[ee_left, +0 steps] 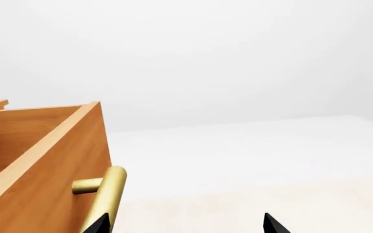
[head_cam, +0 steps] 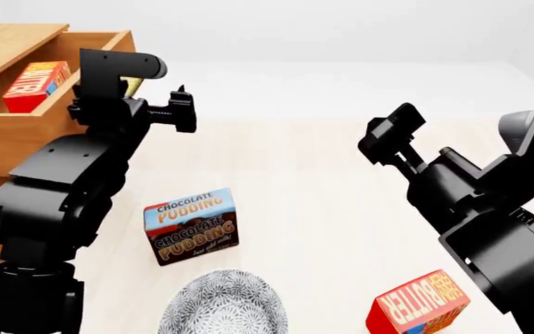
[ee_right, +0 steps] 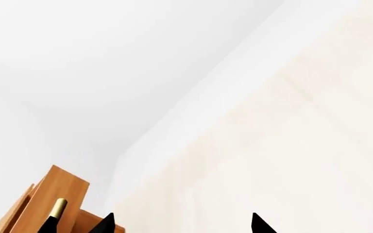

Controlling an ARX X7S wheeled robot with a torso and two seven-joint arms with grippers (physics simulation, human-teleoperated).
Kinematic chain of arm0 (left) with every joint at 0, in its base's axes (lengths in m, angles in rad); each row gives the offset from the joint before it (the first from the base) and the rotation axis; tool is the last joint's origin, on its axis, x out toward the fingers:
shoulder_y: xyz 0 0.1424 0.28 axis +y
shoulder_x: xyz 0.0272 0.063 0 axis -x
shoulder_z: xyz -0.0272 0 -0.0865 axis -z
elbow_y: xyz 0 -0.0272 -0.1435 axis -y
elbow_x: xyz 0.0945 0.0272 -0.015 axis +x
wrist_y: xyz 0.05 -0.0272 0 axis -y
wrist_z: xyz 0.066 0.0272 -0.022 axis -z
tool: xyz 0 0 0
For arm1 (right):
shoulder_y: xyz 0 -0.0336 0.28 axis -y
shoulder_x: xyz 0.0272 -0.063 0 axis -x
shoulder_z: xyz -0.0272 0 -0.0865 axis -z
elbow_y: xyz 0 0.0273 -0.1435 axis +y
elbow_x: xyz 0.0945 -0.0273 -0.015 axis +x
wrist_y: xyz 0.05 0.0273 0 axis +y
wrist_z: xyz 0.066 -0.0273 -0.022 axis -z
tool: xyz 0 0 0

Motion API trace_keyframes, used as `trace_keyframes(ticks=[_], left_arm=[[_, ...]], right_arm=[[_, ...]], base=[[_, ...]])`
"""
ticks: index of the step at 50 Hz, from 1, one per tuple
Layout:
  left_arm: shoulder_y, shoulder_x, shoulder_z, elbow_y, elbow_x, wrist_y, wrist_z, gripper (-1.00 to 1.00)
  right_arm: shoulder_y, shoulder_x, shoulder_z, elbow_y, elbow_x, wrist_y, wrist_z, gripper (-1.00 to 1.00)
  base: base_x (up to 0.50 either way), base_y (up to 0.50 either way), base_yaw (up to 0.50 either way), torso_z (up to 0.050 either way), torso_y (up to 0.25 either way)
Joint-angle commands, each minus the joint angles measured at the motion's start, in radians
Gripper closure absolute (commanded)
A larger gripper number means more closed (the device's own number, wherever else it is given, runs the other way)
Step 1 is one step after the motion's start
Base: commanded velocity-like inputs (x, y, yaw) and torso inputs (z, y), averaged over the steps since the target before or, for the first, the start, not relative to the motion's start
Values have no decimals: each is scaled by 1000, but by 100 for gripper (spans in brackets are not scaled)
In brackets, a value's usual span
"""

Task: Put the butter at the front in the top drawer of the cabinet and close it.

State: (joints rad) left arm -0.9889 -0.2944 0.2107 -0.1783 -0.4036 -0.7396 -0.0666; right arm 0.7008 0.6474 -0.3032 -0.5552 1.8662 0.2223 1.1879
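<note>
The cabinet (head_cam: 7, 42) stands at the left with its top drawer (head_cam: 26, 129) pulled out. One butter carton (head_cam: 35, 85) lies inside the drawer. A second, identical butter carton (head_cam: 420, 306) lies on the table at the near right. My left gripper (head_cam: 181, 111) hovers open and holding nothing just beyond the drawer front. In the left wrist view the left gripper (ee_left: 186, 225) has one fingertip beside the brass handle (ee_left: 105, 199). My right gripper (head_cam: 392, 136) hangs open and holding nothing over the table's middle right; the right wrist view shows the right gripper (ee_right: 182, 225) with wide-spread tips.
A brown-and-blue Chocolate Pudding box (head_cam: 191, 226) stands on the table below the left arm. A patterned grey bowl (head_cam: 222, 306) sits at the near edge. The pale table (head_cam: 295, 174) stretches between the arms, and the cabinet corner (ee_right: 60, 191) shows in the right wrist view.
</note>
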Motion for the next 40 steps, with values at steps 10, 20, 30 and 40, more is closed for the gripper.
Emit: trace_keyframes(ticks=[10, 20, 30, 40], left_arm=[[-53, -32, -11, -115, 47, 59, -7, -100], [-87, -40, -2, -190, 71, 92, -5, -100], [-118, -55, 8, -286, 107, 122, -19, -100], [-142, -69, 6, -357, 127, 155, -27, -100]], right_arm=[[3, 0, -4, 11, -4, -2, -3, -100], [-3, 7, 2, 13, -3, -6, -8, -100], [1, 9, 2, -2, -1, -8, 8, -100], [0, 8, 1, 4, -4, -10, 3, -100]], base=[[0, 0, 0, 0, 0], [0, 0, 0, 0, 0], [0, 0, 0, 0, 0], [0, 0, 0, 0, 0]])
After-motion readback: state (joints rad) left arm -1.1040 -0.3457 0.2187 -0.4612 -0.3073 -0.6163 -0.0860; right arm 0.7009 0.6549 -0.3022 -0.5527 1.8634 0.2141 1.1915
